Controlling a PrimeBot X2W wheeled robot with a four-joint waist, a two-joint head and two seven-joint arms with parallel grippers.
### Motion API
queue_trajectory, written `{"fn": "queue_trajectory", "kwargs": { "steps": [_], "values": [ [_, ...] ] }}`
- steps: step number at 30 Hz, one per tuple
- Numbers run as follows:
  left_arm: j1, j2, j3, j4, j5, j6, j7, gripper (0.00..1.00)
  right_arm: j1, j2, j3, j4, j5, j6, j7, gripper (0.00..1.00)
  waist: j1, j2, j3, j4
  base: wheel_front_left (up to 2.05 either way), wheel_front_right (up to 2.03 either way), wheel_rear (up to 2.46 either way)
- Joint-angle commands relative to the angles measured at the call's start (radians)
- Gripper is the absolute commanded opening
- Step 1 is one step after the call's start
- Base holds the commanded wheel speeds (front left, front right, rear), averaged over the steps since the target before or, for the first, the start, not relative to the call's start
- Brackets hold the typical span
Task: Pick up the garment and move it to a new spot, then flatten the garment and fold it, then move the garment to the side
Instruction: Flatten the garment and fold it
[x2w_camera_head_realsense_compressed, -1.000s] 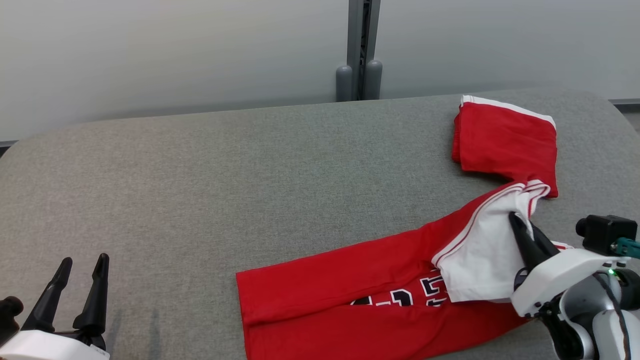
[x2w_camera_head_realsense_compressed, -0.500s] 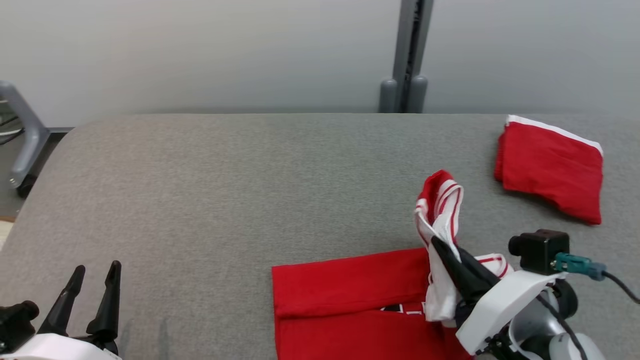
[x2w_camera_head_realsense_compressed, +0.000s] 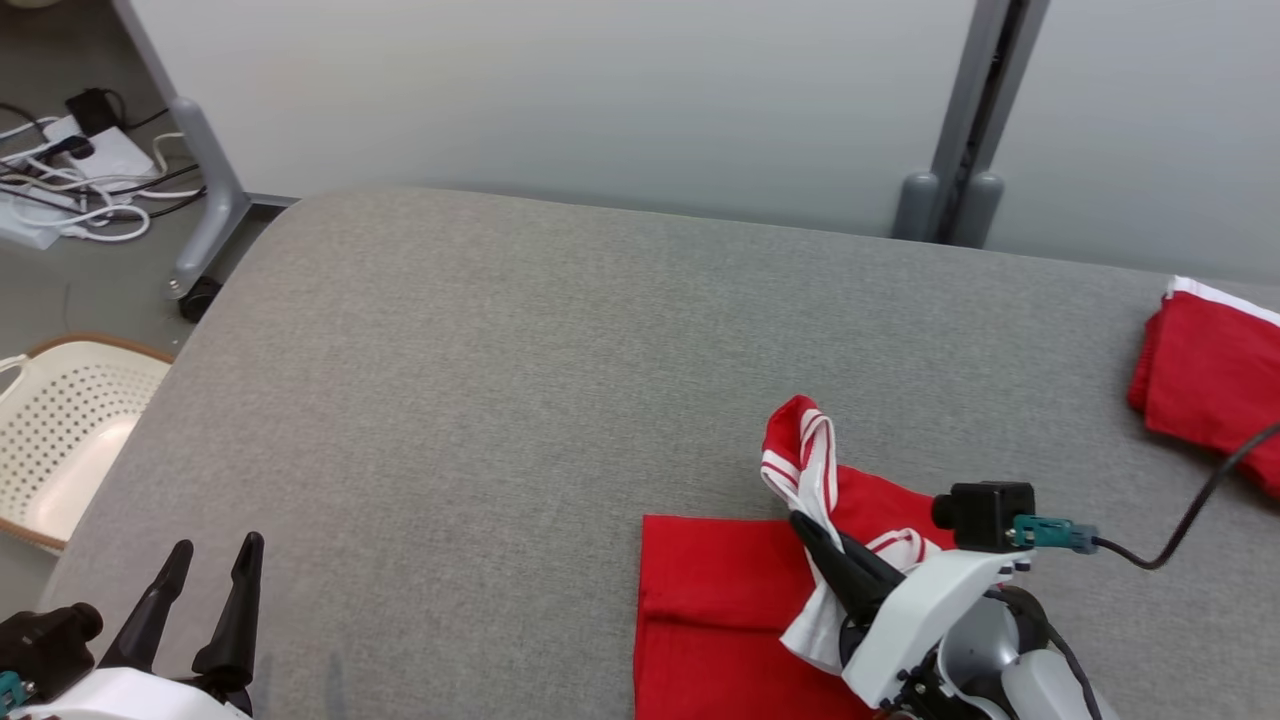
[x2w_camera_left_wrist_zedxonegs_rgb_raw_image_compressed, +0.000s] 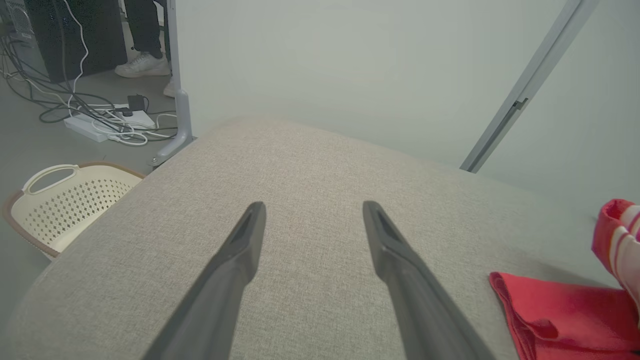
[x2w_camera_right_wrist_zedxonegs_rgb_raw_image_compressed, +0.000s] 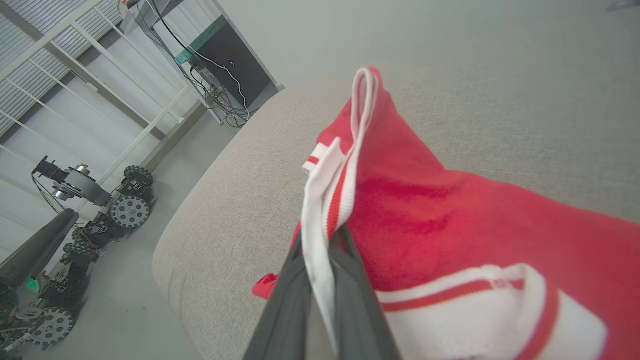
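The white-trimmed edge of the red garment (x2w_camera_head_realsense_compressed: 720, 620), already raised a second ago, has been lifted and carried over the red body at the front edge of the worktop (x2w_camera_head_realsense_compressed: 500, 400), pinched in the closed right gripper (x2w_camera_head_realsense_compressed: 803, 523). The left gripper (x2w_camera_head_realsense_compressed: 219, 542) is held wide and empty by the front left corner. A fold is judged to be under way, though how squarely the layers meet is probably hidden beneath the arm.

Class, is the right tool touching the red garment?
Touching. The right wrist view shows the right tool shut on the red garment, pinching its white trim.
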Motion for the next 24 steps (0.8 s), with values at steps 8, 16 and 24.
{"fn": "queue_trajectory", "kwargs": {
  "steps": [8,16,24],
  "values": [
    [-0.022,-0.005,-0.007,0.016,-0.002,-0.006,0.004,1.00,-0.101,-0.006,0.114,0.175,0.093,0.002,-0.072,0.00,0.0000,0.0000,0.003,0.054,0.00,0.00,0.00],
    [-0.022,-0.003,-0.007,0.023,-0.008,-0.001,0.006,1.00,-0.162,-0.006,0.240,0.274,0.198,0.002,-0.147,1.00,0.0000,0.0000,-0.002,0.048,0.00,0.00,0.00],
    [-0.005,-0.001,-0.008,0.014,-0.004,0.013,0.007,1.00,-0.201,-0.007,0.319,0.184,0.310,0.002,-0.247,1.00,0.0000,0.0000,-0.020,-0.008,0.00,0.00,0.00]
  ]
}}
